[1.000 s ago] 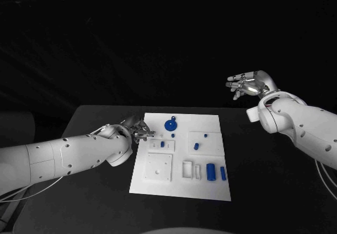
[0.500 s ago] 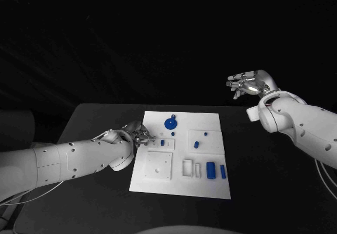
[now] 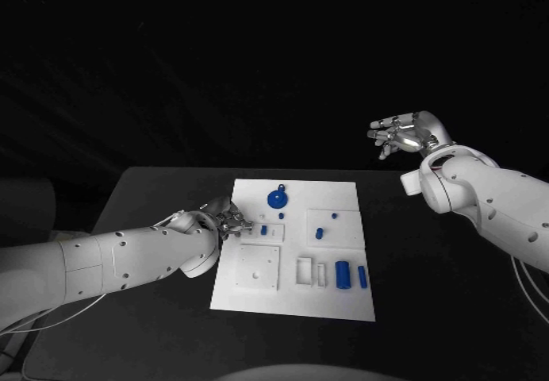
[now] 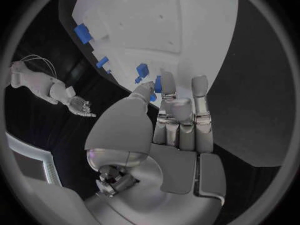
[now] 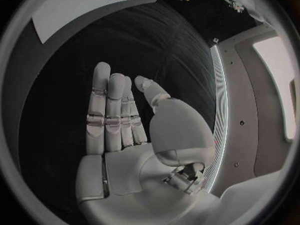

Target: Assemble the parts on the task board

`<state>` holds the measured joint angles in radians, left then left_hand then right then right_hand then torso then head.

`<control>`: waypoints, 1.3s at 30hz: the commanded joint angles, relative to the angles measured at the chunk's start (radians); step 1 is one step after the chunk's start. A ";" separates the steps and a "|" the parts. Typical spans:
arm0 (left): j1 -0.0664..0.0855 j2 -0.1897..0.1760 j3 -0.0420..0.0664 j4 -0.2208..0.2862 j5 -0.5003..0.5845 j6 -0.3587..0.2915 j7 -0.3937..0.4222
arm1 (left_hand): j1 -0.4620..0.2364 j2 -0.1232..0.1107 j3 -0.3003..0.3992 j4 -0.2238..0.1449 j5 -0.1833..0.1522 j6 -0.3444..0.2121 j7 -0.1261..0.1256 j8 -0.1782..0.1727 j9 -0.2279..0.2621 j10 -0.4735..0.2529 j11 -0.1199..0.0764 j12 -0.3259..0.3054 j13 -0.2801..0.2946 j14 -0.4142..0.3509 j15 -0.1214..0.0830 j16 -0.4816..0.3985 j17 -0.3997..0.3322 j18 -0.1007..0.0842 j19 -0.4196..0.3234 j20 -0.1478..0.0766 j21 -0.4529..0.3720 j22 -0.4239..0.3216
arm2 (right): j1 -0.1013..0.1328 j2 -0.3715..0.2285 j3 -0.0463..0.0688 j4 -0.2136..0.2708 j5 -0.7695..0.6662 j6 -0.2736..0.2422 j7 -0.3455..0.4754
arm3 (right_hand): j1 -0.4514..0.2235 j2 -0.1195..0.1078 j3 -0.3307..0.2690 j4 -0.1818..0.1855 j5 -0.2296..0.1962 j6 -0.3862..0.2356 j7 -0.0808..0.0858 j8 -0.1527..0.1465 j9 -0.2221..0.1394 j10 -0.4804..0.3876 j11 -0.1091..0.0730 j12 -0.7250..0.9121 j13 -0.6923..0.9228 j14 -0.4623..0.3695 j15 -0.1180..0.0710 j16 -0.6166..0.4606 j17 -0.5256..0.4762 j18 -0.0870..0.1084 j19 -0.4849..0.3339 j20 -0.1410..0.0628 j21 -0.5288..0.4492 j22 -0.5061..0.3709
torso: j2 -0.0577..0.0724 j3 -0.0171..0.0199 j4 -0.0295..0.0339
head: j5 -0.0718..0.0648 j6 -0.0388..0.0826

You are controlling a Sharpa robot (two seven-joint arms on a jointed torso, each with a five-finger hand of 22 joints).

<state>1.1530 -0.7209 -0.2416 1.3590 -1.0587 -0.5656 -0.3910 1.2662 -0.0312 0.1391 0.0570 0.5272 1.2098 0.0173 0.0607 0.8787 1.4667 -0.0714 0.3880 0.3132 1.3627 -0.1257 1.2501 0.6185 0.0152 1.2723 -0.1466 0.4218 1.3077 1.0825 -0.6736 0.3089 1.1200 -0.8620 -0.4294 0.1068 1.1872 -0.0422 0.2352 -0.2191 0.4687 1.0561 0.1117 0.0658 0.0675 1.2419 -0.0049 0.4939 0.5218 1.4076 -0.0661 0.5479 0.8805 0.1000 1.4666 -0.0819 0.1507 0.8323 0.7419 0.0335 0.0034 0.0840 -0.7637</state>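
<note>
The white task board [image 3: 261, 274] lies in the middle of the table and carries several blue parts. A round blue part [image 3: 278, 199] sits at its far end, a small one [image 3: 263, 230] stands in a square recess, and two blue cylinders [image 3: 343, 275] lie near the front right. My left hand [image 3: 227, 220] hovers at the board's left edge, close to the small part [image 4: 142, 70]. Its fingers [image 4: 181, 110] are partly curled with the thumb beside them, and nothing is held. My right hand [image 3: 403, 135] is raised high at the far right, spread and empty [image 5: 122, 115].
Two more small blue parts [image 3: 319, 234] stand in the right-hand recess. White slots [image 3: 305, 274] and a square plate [image 3: 259, 270] take up the board's front half. Black table [image 3: 149, 198] surrounds the board.
My left hand has moved a little toward me and to the right, onto the board's left edge, closer to the small blue part. The right arm has stayed still.
</note>
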 commanded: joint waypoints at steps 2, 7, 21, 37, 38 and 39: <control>-0.001 0.005 0.000 -0.001 -0.017 0.033 -0.019 | 0.041 0.026 0.038 -0.039 -0.007 0.032 -0.026 0.006 -0.005 0.032 -0.003 0.000 0.001 0.003 0.001 -0.005 0.000 0.003 0.004 0.003 0.007 0.018 | -0.001 0.001 0.000 0.001 0.000 0.012 0.005 | -0.001 -0.008 -0.001 0.006 0.004 -0.006 0.000 -0.003 -0.001 -0.001 0.002 -0.001 0.000 0.008 0.001 -0.002 0.002 -0.007 0.026 -0.003 0.002 -0.001 | 0.000 -0.0001 0.0001 | -0.001 -0.002; -0.001 0.009 0.000 -0.004 -0.028 0.049 -0.033 | 0.041 0.027 0.038 -0.040 -0.009 0.033 -0.026 0.007 -0.011 0.033 -0.003 -0.001 0.001 0.004 0.001 -0.005 0.001 0.004 0.003 0.003 0.007 0.018 | -0.001 0.001 0.000 0.001 0.000 0.013 0.005 | -0.001 -0.008 -0.001 0.006 0.004 -0.006 0.000 -0.003 -0.001 -0.001 0.002 -0.001 0.000 0.008 0.001 -0.002 0.002 -0.007 0.026 -0.003 0.002 -0.001 | 0.000 -0.0002 0.0008 | -0.002 -0.005; -0.001 0.016 0.001 -0.007 -0.066 0.072 -0.058 | 0.042 0.027 0.036 -0.043 -0.013 0.033 -0.026 0.007 -0.018 0.033 -0.003 -0.002 0.001 0.003 0.001 -0.006 0.001 0.004 0.003 0.003 0.008 0.018 | -0.001 0.002 0.000 0.001 0.001 0.014 0.005 | -0.001 -0.009 0.001 0.008 0.004 -0.006 0.000 -0.003 -0.001 -0.001 0.001 0.000 0.001 0.008 0.001 -0.002 0.002 -0.007 0.026 -0.003 0.004 -0.003 | 0.000 -0.0003 0.0008 | -0.005 -0.008; -0.001 0.020 0.001 -0.009 -0.092 0.076 -0.065 | 0.043 0.030 0.034 -0.047 -0.017 0.033 -0.026 0.007 -0.023 0.033 -0.003 -0.002 0.001 0.004 0.001 -0.009 0.001 0.004 0.004 0.003 0.008 0.018 | -0.001 0.001 0.000 0.001 0.001 0.014 0.006 | -0.001 -0.009 0.001 0.008 0.004 -0.006 0.000 -0.003 -0.001 -0.001 0.001 0.000 0.001 0.008 0.001 -0.002 0.002 -0.007 0.026 -0.003 0.004 -0.003 | 0.000 -0.0001 0.0003 | -0.007 -0.009; -0.001 0.020 0.001 -0.009 -0.092 0.077 -0.065 | 0.043 0.030 0.034 -0.047 -0.017 0.033 -0.026 0.007 -0.023 0.033 -0.003 -0.002 0.001 0.004 0.001 -0.009 0.001 0.004 0.004 0.003 0.008 0.018 | -0.001 0.001 0.000 0.001 0.001 0.014 0.006 | -0.001 -0.009 0.001 0.008 0.004 -0.006 0.000 -0.003 -0.001 -0.001 0.001 0.000 0.001 0.008 0.001 -0.002 0.002 -0.007 0.026 -0.003 0.004 -0.003 | 0.000 0.0000 0.0004 | -0.008 -0.009; -0.001 0.021 0.001 -0.009 -0.093 0.078 -0.065 | 0.043 0.030 0.034 -0.047 -0.017 0.033 -0.026 0.007 -0.023 0.033 -0.003 -0.002 0.001 0.004 0.001 -0.009 0.001 0.004 0.004 0.003 0.008 0.018 | -0.001 0.001 0.000 0.001 0.001 0.014 0.006 | -0.001 -0.009 0.001 0.008 0.004 -0.006 0.000 -0.003 -0.001 -0.001 0.001 0.000 0.001 0.008 0.001 -0.002 0.002 -0.007 0.026 -0.003 0.004 -0.003 | 0.000 -0.0002 0.0006 | -0.008 -0.009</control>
<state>1.1527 -0.7023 -0.2406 1.3490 -1.1378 -0.5060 -0.4509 1.2724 -0.0328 0.1349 0.0528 0.5099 1.2099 0.0171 0.0609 0.8551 1.4668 -0.0677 0.3880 0.3128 1.3646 -0.1210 1.2462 0.6196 0.0152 1.2723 -0.1466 0.4257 1.3074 1.0822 -0.6733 0.3089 1.1198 -0.8616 -0.4286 0.1067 1.1871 -0.0422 0.2351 -0.2192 0.4686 1.0578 0.1101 0.0658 0.0675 1.2419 -0.0049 0.4938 0.5219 1.4076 -0.0661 0.5479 0.8815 0.1000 1.4667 -0.0819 0.1507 0.8307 0.7417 0.0335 0.0039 0.0768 -0.7727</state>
